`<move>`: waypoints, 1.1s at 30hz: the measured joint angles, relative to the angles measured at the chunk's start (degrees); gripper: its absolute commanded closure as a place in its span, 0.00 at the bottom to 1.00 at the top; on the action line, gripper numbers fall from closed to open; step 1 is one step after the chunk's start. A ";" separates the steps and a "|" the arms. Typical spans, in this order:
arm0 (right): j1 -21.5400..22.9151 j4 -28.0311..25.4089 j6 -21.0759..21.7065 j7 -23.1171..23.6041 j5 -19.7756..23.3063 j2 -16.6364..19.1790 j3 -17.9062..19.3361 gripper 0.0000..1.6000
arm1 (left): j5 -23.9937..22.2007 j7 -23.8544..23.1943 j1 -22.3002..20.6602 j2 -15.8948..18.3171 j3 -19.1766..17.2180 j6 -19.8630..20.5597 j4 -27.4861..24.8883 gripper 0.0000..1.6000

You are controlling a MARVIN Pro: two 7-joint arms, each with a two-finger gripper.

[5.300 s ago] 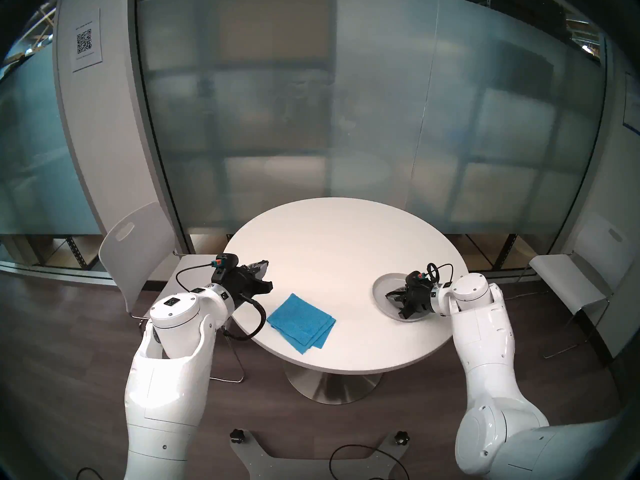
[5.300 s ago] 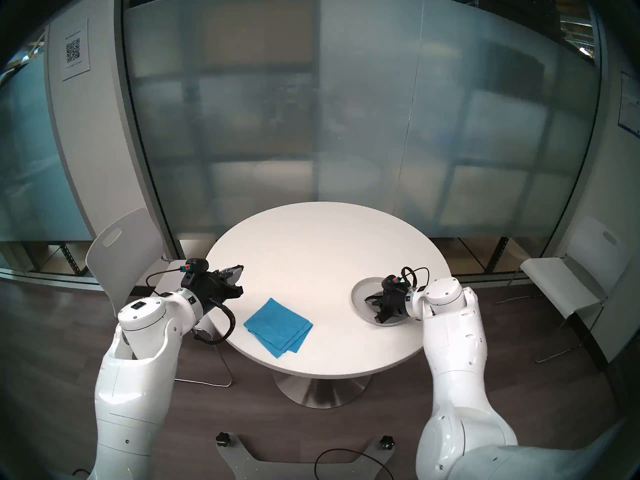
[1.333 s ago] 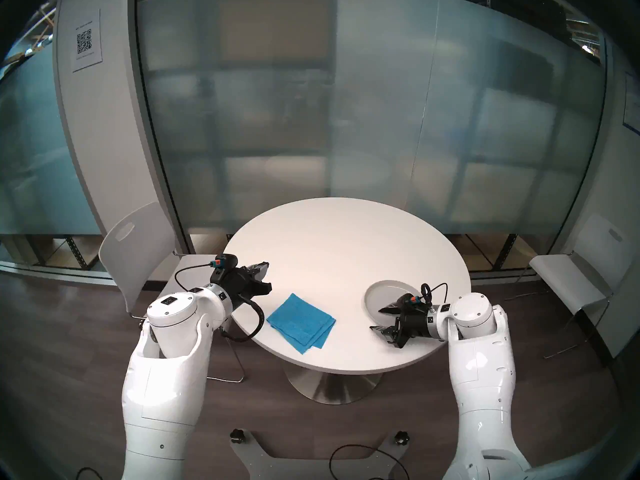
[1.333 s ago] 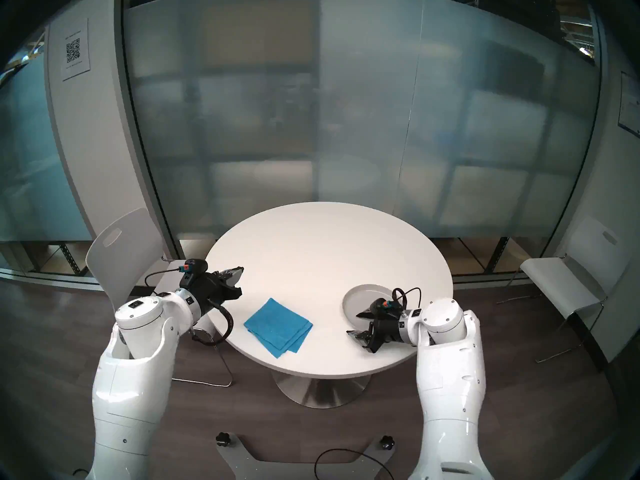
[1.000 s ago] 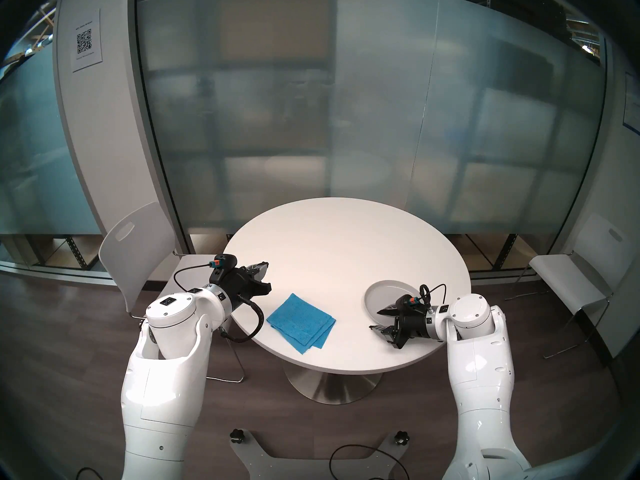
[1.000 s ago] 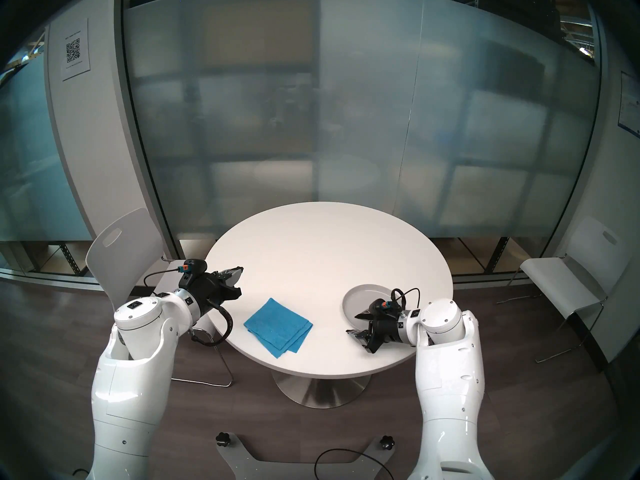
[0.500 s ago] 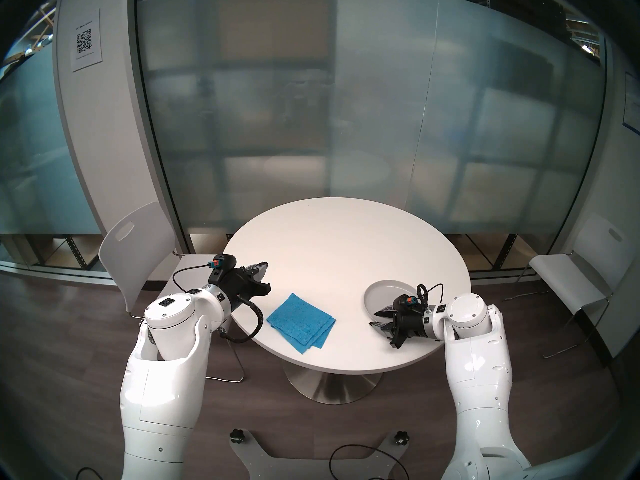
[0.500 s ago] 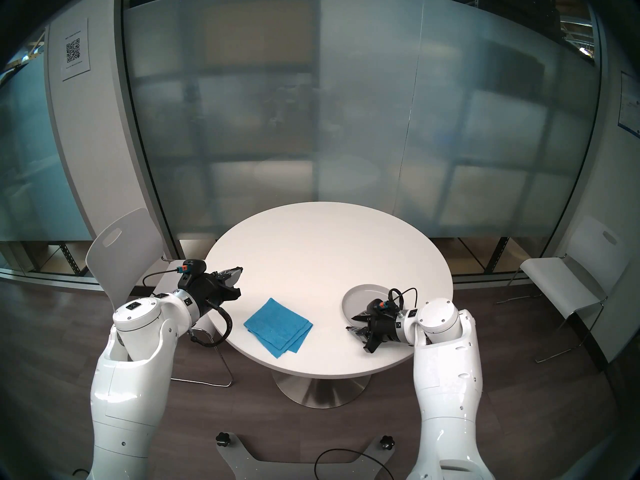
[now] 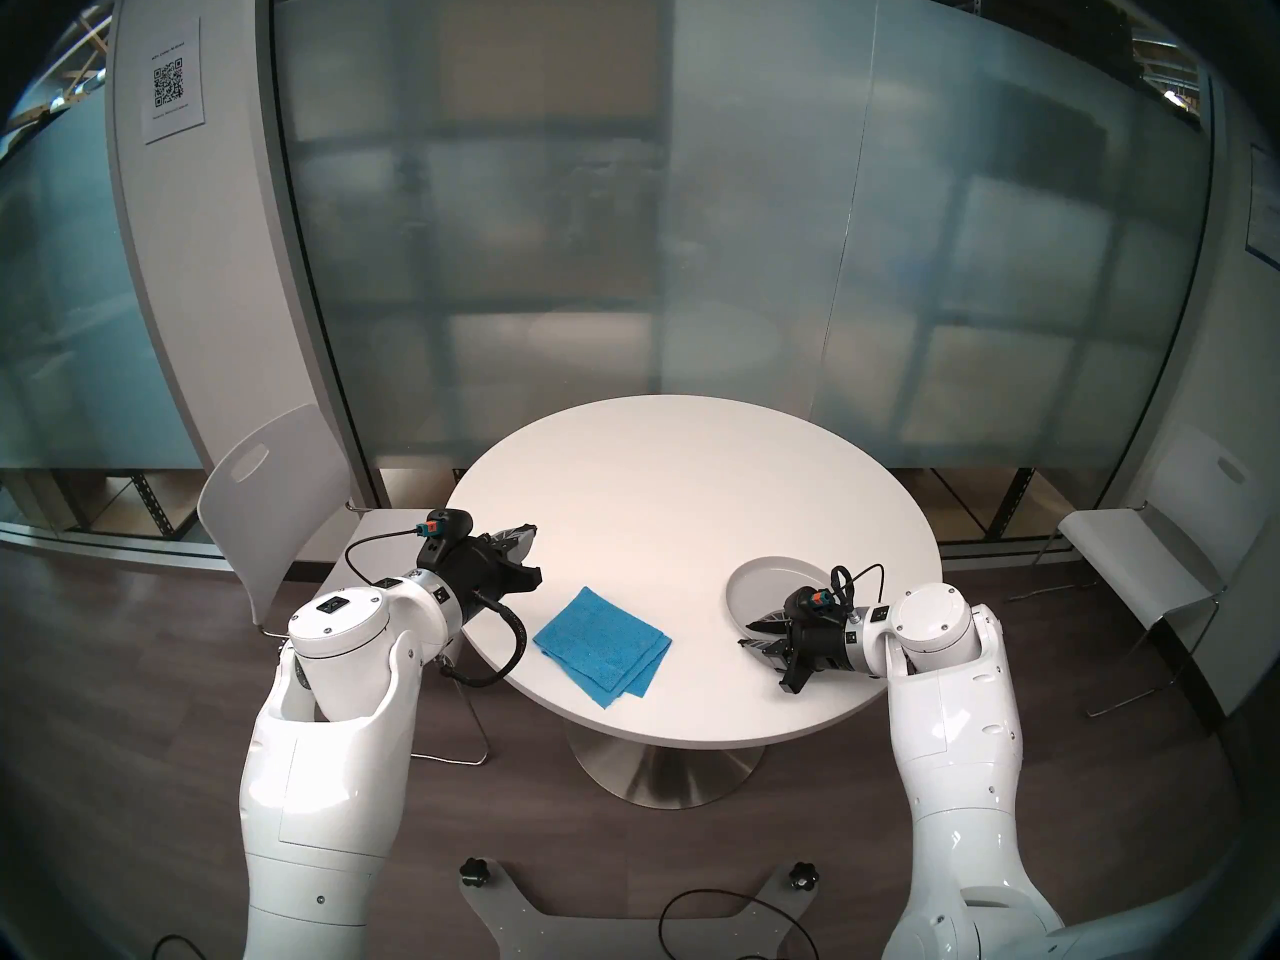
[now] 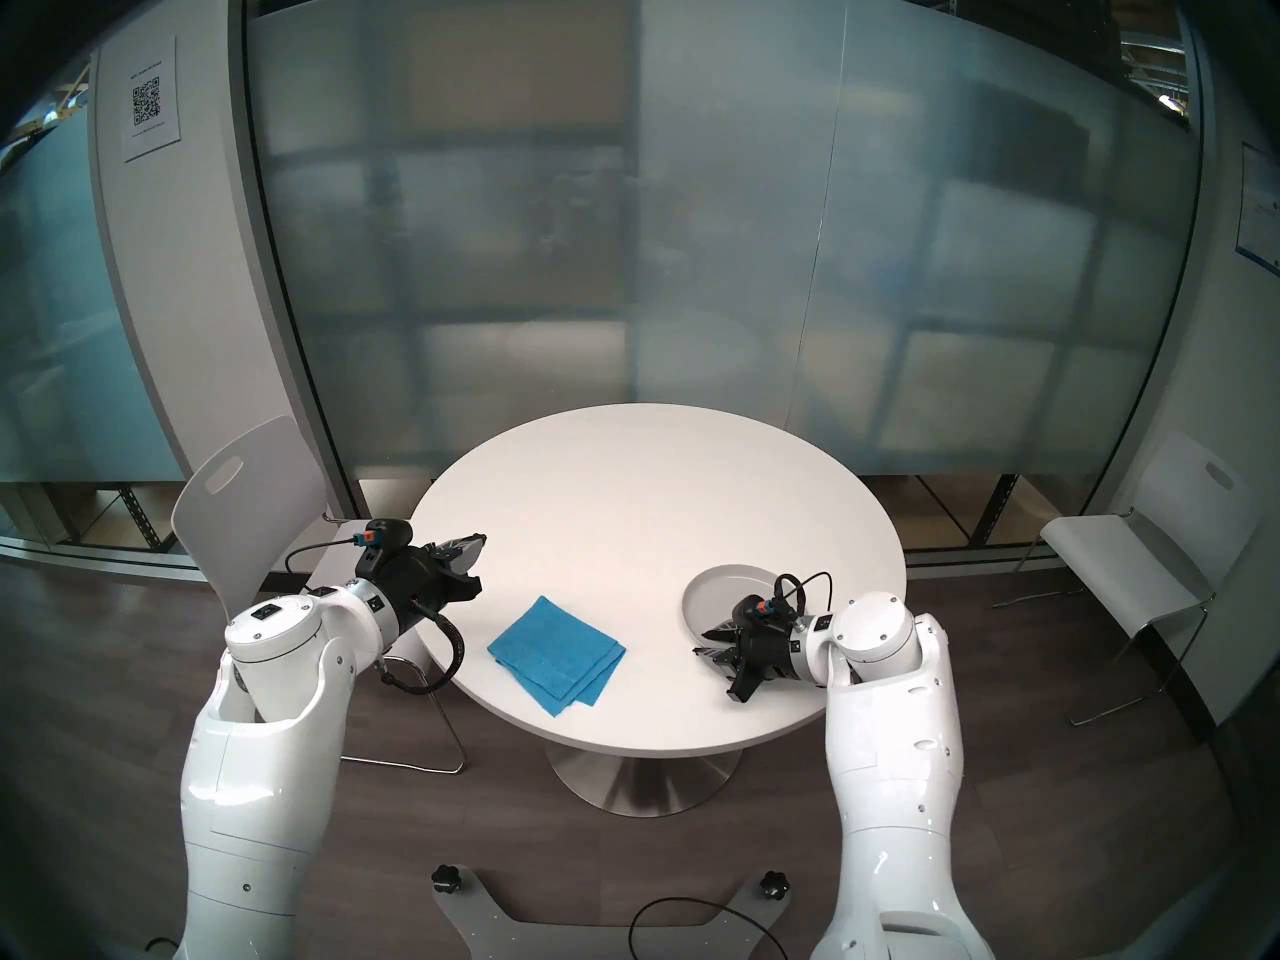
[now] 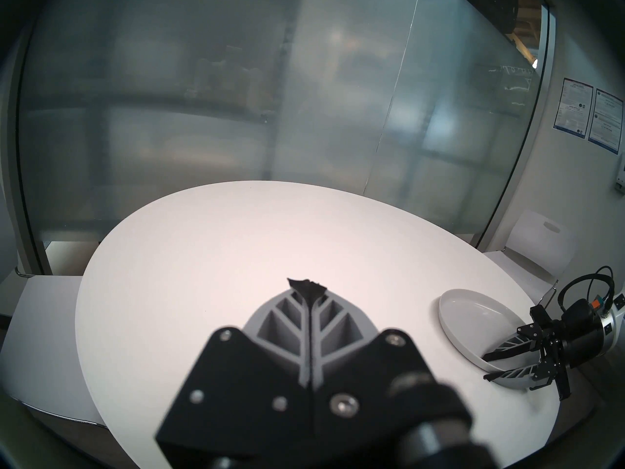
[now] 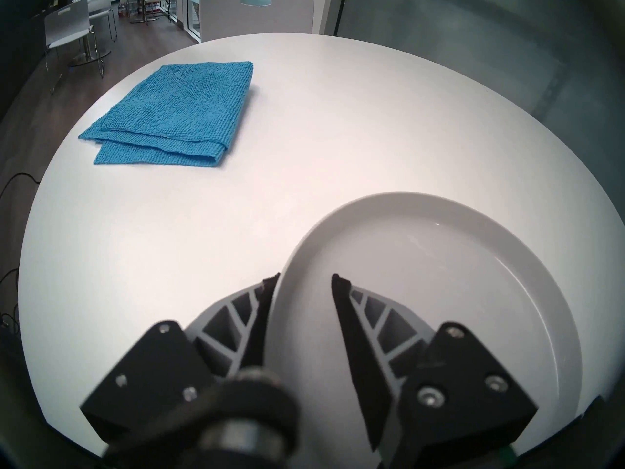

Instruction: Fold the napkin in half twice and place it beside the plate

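The right end effector (image 12: 306,278) has narrowed its jaws around the near rim of the plate (image 12: 439,272), one finger outside, one inside; a gap remains, so the grasp seems not yet firm; the plate moved slightly toward the napkin (image 9: 601,636), which lies folded, well to the left. The left end effector (image 11: 306,285) stays clenched, empty. A QR sheet (image 9: 168,82) is unreadable.

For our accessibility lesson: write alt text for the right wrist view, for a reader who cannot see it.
The right gripper straddles the near rim of a light-grey plate, one finger outside the rim and one over the dish, not yet shut on it. The plate sits on a round white table, with a folded blue napkin lying apart at upper left.
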 measured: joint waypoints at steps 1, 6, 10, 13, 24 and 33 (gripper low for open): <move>-0.06 -0.14 0.11 0.03 -0.04 -0.02 0.00 0.55 | 0.00 -0.01 -0.01 0.00 0.00 0.00 0.00 1.00; -0.83 -1.25 0.73 0.83 0.01 -0.16 0.10 0.55 | 0.00 -0.10 -0.03 0.00 0.03 0.01 0.00 1.00; -2.05 -3.06 1.33 2.20 0.27 -0.44 0.13 0.55 | 0.00 -0.13 -0.03 -0.01 0.05 0.02 0.00 1.00; -3.07 -4.39 1.74 3.25 0.45 -0.67 0.13 0.55 | 0.00 -0.15 -0.04 -0.01 0.07 0.02 0.00 1.00; -7.58 -10.20 2.66 6.70 1.15 -1.67 -0.55 0.55 | 0.00 -0.32 -0.18 -0.01 0.18 0.02 0.09 1.00; -11.64 -14.80 3.81 8.74 2.17 -2.13 -1.58 0.55 | -0.01 -0.45 -0.37 -0.01 0.18 0.01 0.25 1.00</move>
